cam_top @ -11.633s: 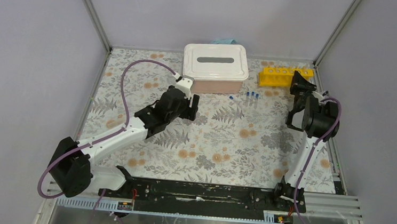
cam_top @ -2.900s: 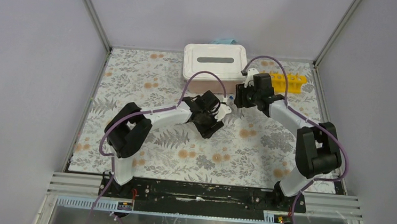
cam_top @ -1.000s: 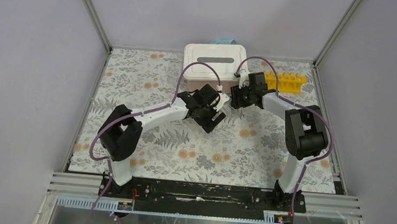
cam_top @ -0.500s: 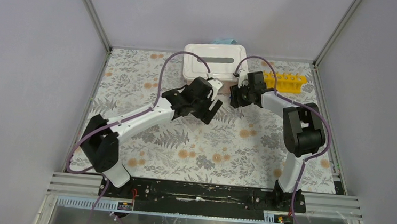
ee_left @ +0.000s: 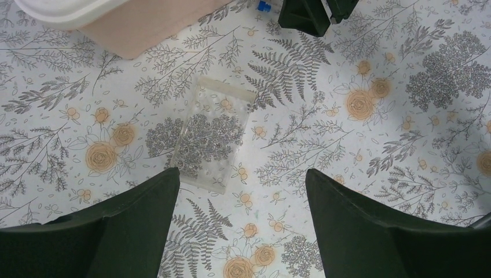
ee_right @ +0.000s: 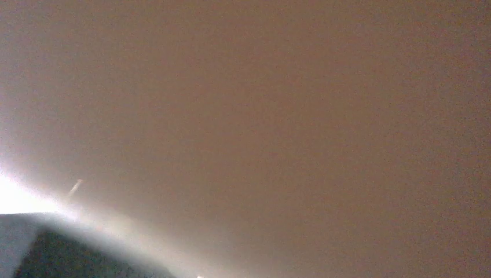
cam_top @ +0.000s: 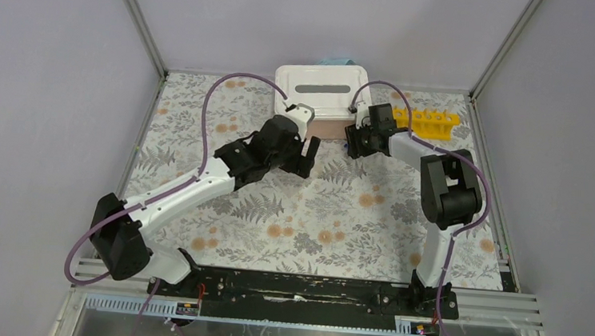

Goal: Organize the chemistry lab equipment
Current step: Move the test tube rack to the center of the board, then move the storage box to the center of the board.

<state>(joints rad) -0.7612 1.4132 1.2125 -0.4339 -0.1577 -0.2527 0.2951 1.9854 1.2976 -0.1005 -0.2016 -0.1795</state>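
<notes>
Left gripper [ee_left: 241, 174] wide open, empty; right gripper [cam_top: 355, 141] just beside box [cam_top: 339, 103].

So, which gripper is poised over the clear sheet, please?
The left gripper: its open fingers frame the clear sheet, whereas the right gripper sits close beside the white box.

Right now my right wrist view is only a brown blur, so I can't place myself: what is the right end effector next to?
Observer: The right end effector sits low beside the front right corner of the beige box.
Operator: Any tubes nearby?
Observer: One blue cap shows just beside it.
Operator: And the rack?
Observer: The yellow rack stands at the far edge, to the right of the end effector.
</notes>
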